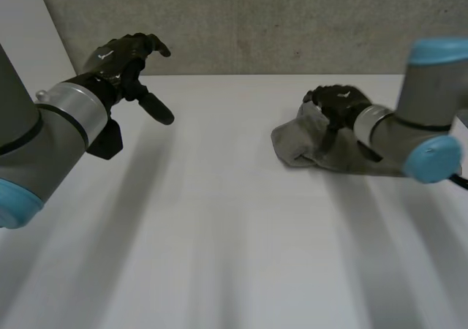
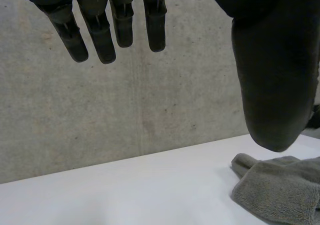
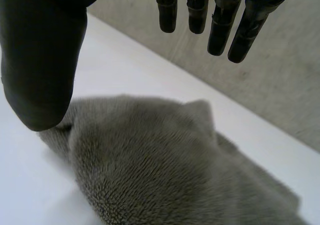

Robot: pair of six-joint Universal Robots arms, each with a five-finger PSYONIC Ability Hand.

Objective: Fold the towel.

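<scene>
A grey towel (image 1: 300,142) lies bunched up on the white table (image 1: 219,219) at the right side, partly under my right arm. My right hand (image 1: 338,104) hovers over its far part, open, with straight fingers (image 3: 220,20) and thumb (image 3: 42,60) spread above the fluffy cloth (image 3: 165,160), holding nothing. My left hand (image 1: 124,62) is raised at the far left, well away from the towel, open and empty. In the left wrist view its fingers (image 2: 100,30) and thumb (image 2: 275,85) stand straight, and a lumpy end of the towel (image 2: 280,190) lies beyond the thumb.
A grey concrete wall (image 1: 278,22) runs along the table's far edge. The right arm (image 1: 417,135) crosses over the towel's right part. White tabletop (image 2: 125,190) stretches between the two hands and toward the front.
</scene>
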